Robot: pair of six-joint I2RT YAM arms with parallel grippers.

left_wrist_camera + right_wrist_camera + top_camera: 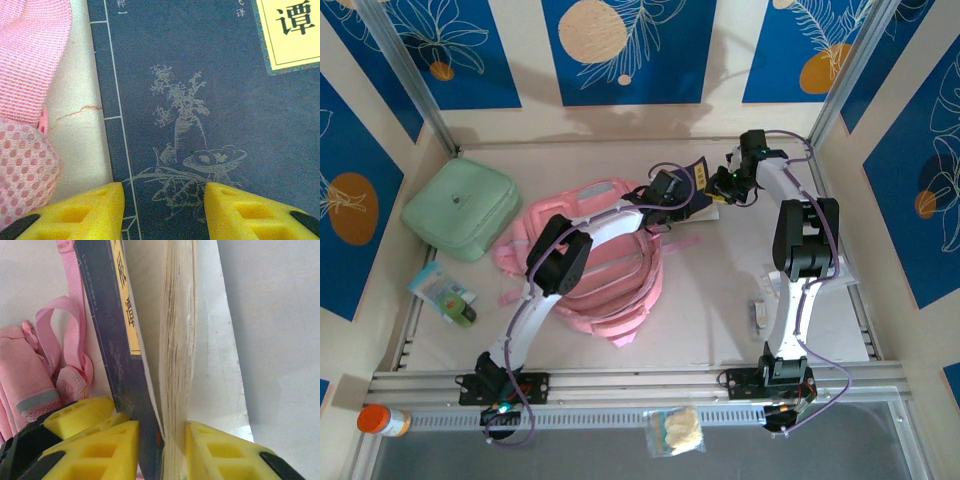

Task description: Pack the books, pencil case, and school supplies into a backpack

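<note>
The right gripper (162, 429) clamps the pages of a thin navy paper book (105, 330). The left gripper (164, 192) hangs over its cover, jaws apart.

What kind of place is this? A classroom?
Probably a robot practice booth. The left arm and right arm are bolted to a metal rail, and blue leaf-patterned panels wall in the table holding a pink backpack.

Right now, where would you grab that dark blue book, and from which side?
Grip the page edge, cover and pages together, coming from the side away from the backpack. The book is a thin slab, narrow enough for two fingers; the right pincer straddles it just there.
</note>
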